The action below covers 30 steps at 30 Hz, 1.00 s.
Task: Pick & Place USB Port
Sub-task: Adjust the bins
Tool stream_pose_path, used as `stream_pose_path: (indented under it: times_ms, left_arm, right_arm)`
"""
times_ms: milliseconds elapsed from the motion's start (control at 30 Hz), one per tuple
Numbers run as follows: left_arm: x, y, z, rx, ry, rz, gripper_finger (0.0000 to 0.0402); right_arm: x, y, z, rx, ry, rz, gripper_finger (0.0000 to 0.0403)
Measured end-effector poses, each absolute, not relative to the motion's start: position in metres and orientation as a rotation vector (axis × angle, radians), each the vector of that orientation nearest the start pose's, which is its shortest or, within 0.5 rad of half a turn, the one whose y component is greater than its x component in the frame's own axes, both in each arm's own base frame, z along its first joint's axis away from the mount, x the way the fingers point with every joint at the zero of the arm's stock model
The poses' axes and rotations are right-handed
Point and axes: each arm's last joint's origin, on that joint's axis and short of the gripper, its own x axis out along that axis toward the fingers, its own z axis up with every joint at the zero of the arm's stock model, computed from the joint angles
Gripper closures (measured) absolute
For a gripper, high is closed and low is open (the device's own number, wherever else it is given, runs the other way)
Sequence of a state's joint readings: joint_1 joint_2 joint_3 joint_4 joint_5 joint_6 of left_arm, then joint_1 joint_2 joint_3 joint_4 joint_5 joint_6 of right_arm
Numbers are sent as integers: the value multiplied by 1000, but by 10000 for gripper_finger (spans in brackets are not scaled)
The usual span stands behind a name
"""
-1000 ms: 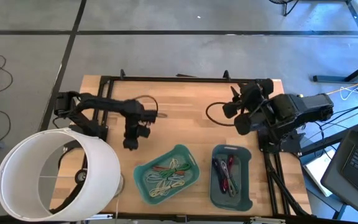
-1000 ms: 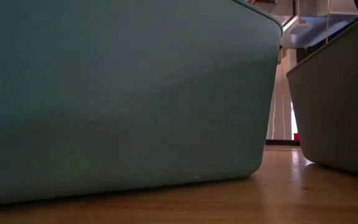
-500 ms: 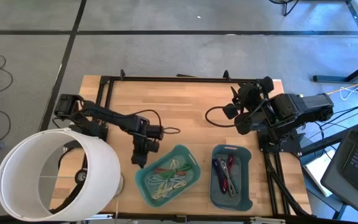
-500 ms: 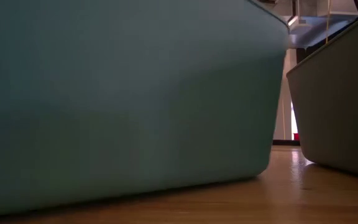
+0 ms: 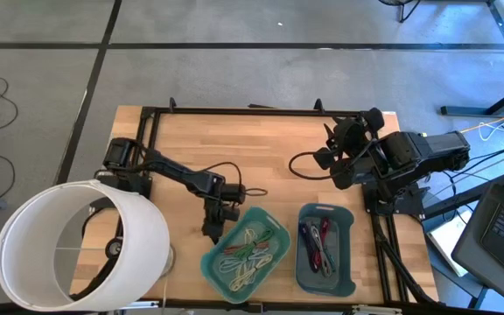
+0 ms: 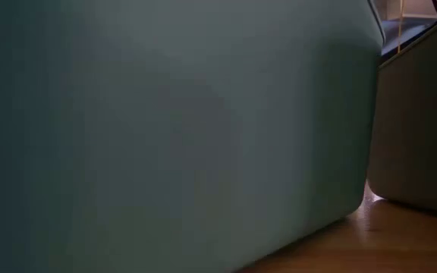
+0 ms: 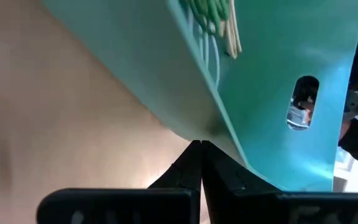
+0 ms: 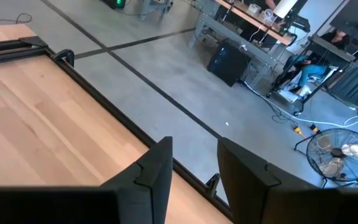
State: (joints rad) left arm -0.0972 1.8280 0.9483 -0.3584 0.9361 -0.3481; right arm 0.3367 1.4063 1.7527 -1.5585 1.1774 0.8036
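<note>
Wooden table planking (image 5: pixel 261 149) is being viewed from above, with two bins set side by side at its near edge: one teal tray (image 5: pixel 274 262) holding pale, green and red cables, and one darker blue bin (image 5: pixel 346 219) holding red and dark cables. Two arms are counted. The left gripper (image 5: pixel 211 229) is being held low at the teal tray's outer wall, touching its corner; in the left wrist view its fingertips (image 7: pixel 194 163) are being pressed together with nothing seen between them, at the tray's base edge. The right gripper (image 8: pixel 192 163) is being held parked over the table's far right corner, fingers parted and empty. No single USB item can be singled out; the task's thing is judged to be lying among the tangled cables (image 5: pixel 250 252) inside the teal tray. The step in hand is judged to be a push on the teal tray, not yet a pick. The next move is judged to call for lifting over the rim, parting the fingers, and descending onto one connector.
</note>
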Motion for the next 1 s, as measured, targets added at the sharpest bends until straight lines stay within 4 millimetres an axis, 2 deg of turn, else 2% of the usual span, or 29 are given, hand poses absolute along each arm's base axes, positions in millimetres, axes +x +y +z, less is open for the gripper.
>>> stream_pose_path:
  times_ms: [100,200,500,600,733,867,1000]
  left_arm:
    - [322,-45,132,-765,1294,-678,400]
    - [321,-34,139,-718,1294,-627,401]
    - [292,26,174,-567,1312,-305,400]
    - [279,50,190,-510,1289,-152,401]
    - [263,80,212,-489,1186,3,400]
    - [251,102,229,-446,1081,106,401]
    - [246,118,240,-412,977,151,400]
  right_arm:
    - [212,46,430,-131,529,-990,273]
    - [210,44,429,-93,575,-960,273]
    - [201,28,417,202,828,-811,273]
    - [192,24,399,376,937,-782,278]
    - [172,26,362,605,1097,-801,298]
    - [144,35,327,832,1221,-873,341]
    - [125,49,308,970,1311,-914,394]
